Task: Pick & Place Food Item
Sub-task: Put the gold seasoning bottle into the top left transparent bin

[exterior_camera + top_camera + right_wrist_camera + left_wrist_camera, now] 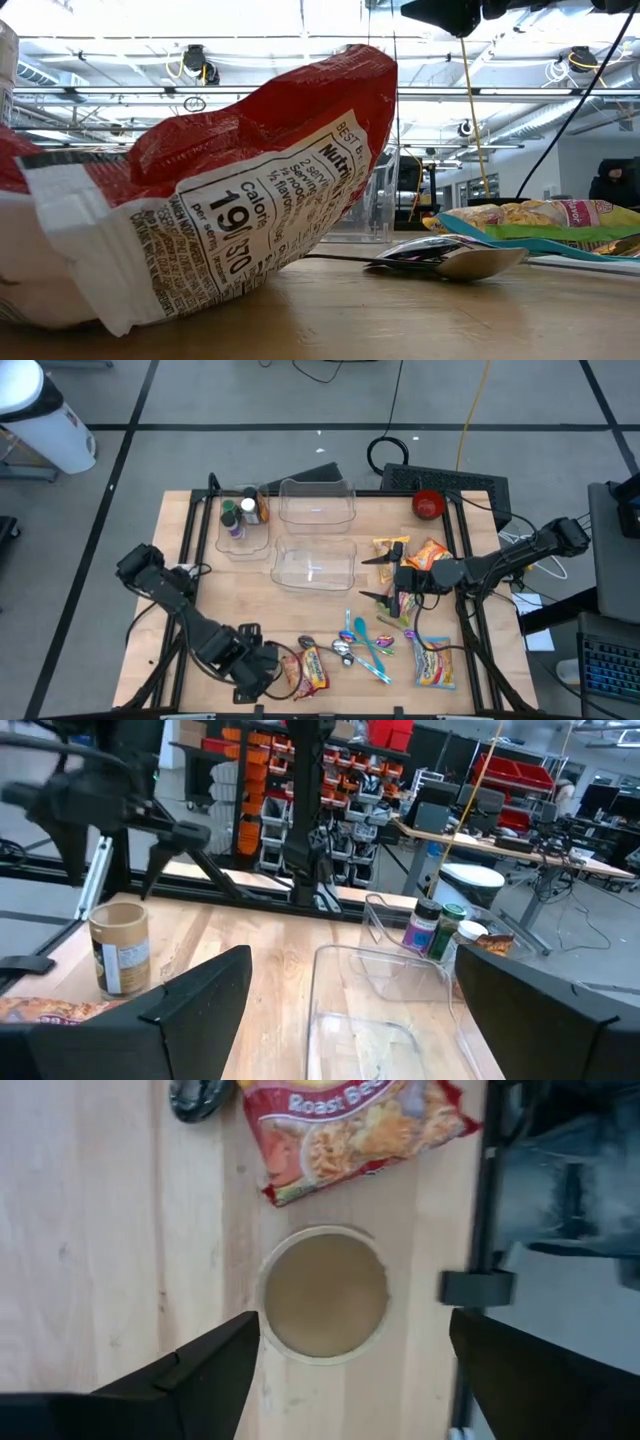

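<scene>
The left gripper sits at the near-left edge of the table, fingers spread wide and holding nothing; in the left wrist view both dark fingers frame the round top of a brown canister, a food item. The red noodle packet lies flat just beside this gripper, toward the table's middle, with its long axis running roughly from the near edge toward the far edge. In the left wrist view the packet lies beyond the fingertips, so the gripper is judged to need a short shift toward it before closing across its short dimension. The right gripper hovers well apart, near the middle right of the table beside the clear containers, jaws also wide and empty. The left arm is clearly nearer to the red packet — the right arm is closer to the orange snack bags.
</scene>
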